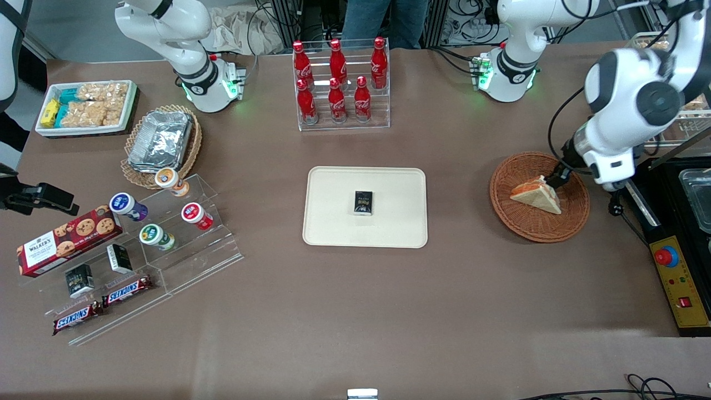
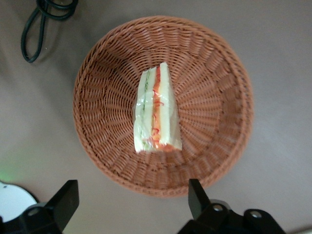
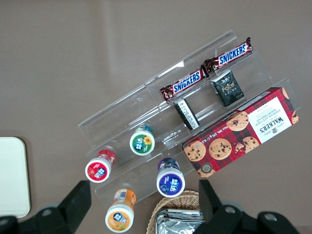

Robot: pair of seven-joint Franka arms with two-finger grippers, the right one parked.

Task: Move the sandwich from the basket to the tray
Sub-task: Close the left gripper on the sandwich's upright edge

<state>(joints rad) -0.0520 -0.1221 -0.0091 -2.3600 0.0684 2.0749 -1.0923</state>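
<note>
The sandwich (image 1: 537,194) is a triangular wedge lying in the round reddish-brown basket (image 1: 522,222) toward the working arm's end of the table. In the left wrist view the sandwich (image 2: 156,111) shows its orange and pale filling layers in the middle of the basket (image 2: 214,97). My left gripper (image 1: 557,179) is open and empty, above the basket, high over the sandwich and not touching it. Its fingers (image 2: 195,195) stand wide apart over the basket. The cream-beige tray (image 1: 400,222) lies mid-table with a small black box (image 1: 363,202) on it.
A clear rack of red cola bottles (image 1: 339,83) stands farther from the camera than the tray. A clear stand with snacks and cups (image 1: 139,244), a pale basket of foil trays (image 1: 161,141) and a white bin (image 1: 86,108) lie toward the parked arm's end. A yellow control box (image 1: 680,280) is beside the basket.
</note>
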